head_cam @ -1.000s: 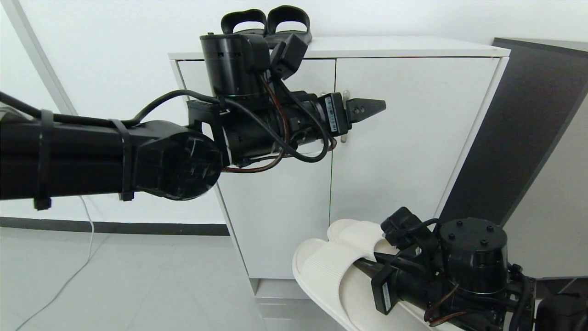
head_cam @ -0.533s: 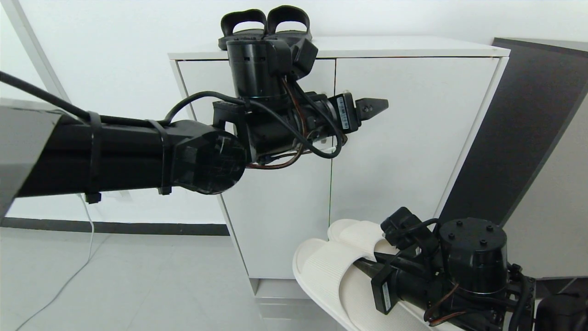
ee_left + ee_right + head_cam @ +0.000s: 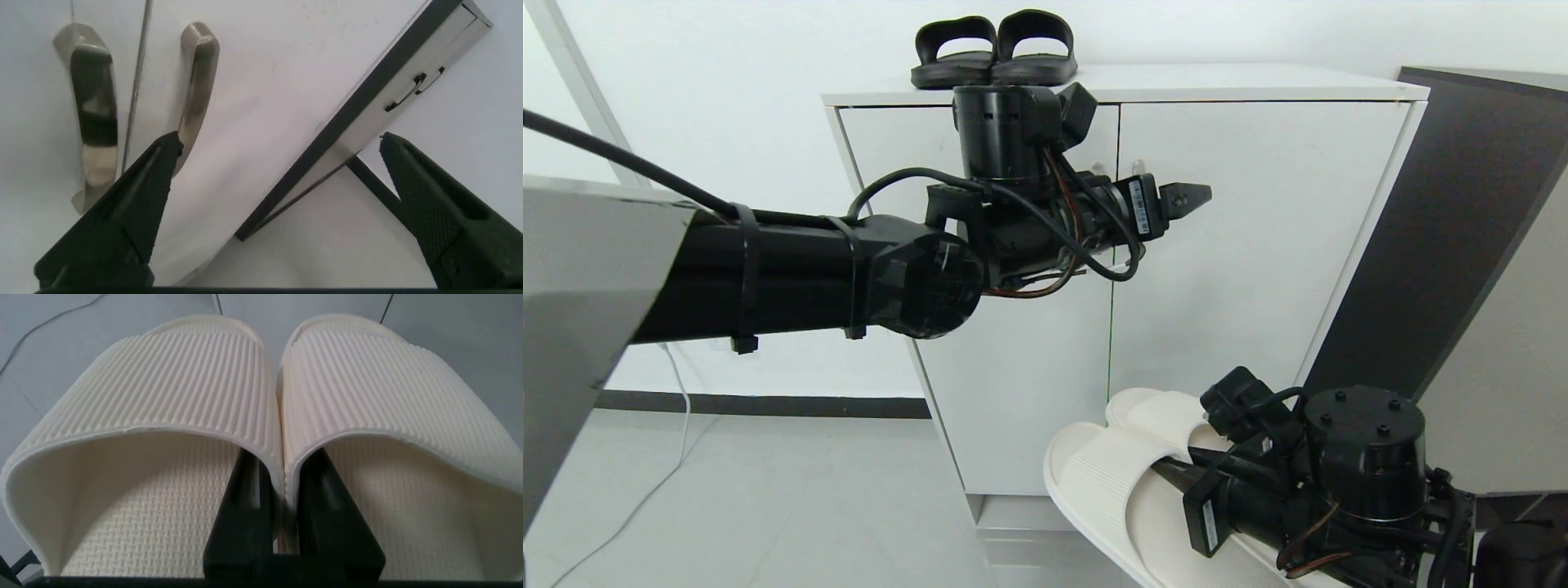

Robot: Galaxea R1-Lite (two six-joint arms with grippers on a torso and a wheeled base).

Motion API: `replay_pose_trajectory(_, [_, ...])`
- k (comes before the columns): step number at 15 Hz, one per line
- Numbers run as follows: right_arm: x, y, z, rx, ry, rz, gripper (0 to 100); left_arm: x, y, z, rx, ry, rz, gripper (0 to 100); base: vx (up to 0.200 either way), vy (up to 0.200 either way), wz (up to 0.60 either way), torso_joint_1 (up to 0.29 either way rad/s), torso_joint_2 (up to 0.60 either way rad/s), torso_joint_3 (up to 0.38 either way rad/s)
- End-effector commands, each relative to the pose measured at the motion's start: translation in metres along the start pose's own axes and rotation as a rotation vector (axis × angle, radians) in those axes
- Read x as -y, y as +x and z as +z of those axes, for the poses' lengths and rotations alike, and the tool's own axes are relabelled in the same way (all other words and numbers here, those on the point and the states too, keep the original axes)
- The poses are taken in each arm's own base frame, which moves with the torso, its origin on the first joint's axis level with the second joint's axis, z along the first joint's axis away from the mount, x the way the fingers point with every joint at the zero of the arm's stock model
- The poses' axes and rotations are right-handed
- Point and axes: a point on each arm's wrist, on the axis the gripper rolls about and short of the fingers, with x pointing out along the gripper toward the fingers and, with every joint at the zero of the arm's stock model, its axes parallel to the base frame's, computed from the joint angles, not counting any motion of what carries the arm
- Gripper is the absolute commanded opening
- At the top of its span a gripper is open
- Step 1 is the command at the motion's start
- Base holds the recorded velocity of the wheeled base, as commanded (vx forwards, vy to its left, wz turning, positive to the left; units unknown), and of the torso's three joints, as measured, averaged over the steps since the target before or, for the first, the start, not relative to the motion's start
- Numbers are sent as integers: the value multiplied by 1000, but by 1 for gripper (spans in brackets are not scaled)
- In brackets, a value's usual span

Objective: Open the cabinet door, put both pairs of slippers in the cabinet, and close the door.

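Two white slippers [image 3: 1094, 482] hang clamped in the right pincer [image 3: 282, 508].

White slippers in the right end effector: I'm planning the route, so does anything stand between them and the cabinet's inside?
Yes. Both cabinet doors are shut in front of the white slippers; the left end effector is open at the door handles.
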Motion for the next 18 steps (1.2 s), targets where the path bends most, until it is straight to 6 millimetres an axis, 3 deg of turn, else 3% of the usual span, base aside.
replay_pose_trajectory(1, [0, -1, 2, 11, 1, -1, 0, -2, 4, -1, -4, -1, 3, 100, 0, 0, 0, 0, 0, 0])
replay_pose_trajectory(13, [0, -1, 3, 21, 0, -2, 0, -5, 16, -5, -9, -3, 3, 100, 0, 0, 0, 0, 0, 0])
replay_pose_trajectory(14, [0, -1, 3, 21, 0, -2, 0, -5, 16, -4, -8, -3, 2, 0, 0, 0, 0, 0, 0, 0])
replay_pose_trajectory(18, [0, -1, 2, 21, 0, 1, 0, -4, 14, -2, -2, -5, 0, 0, 0, 0, 0, 0, 0, 0])
